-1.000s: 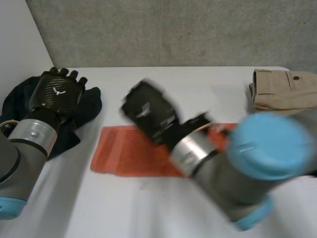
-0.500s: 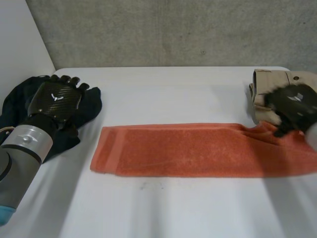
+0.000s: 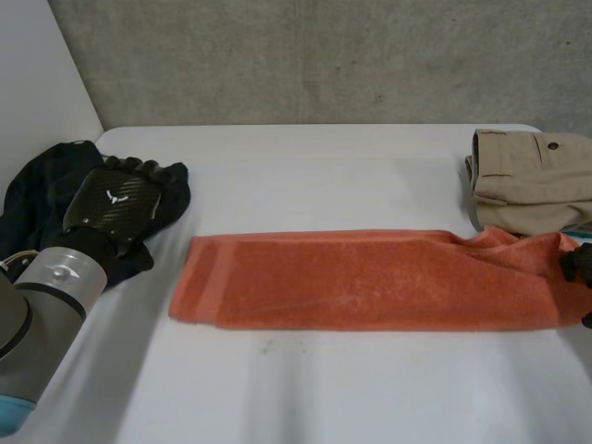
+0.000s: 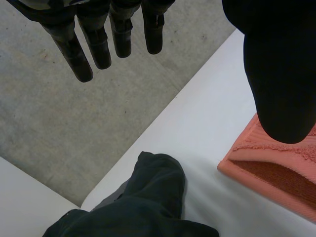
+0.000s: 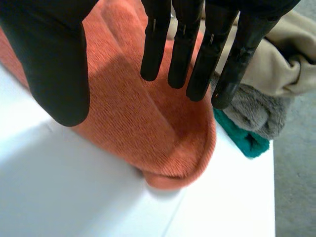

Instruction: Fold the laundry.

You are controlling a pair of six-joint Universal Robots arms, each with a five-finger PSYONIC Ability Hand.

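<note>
Head view: an orange towel (image 3: 370, 282), folded into a long strip, lies flat across the middle of the white table (image 3: 324, 166), its long axis running left to right. The left hand (image 3: 116, 199) is held palm-down over a dark navy garment (image 3: 37, 185) bunched at the table's left edge, just left of the towel's left end and apart from it. The right hand (image 3: 579, 264) is at the towel's right end, by the table's right edge, where the cloth is rumpled into a low ridge. Folded beige trousers (image 3: 527, 176) lie at the far right, just beyond that end. Left wrist view: the fingers (image 4: 98, 47) are straight and stand well away from the thumb (image 4: 279, 74), holding nothing. The navy garment lies under the palm, and the towel's left corner shows beside the thumb, with bare table between the two cloths. Right wrist view: the fingers (image 5: 182, 44) are straight, the thumb (image 5: 54, 59) is set wide of them, and nothing is gripped. The towel's rounded right end lies directly under the palm and fingers, though contact with the cloth cannot be told. Past the fingertips, a grey cloth (image 5: 256, 111) and a teal cloth (image 5: 242, 138) lie by the beige trousers at the table's edge.
</note>
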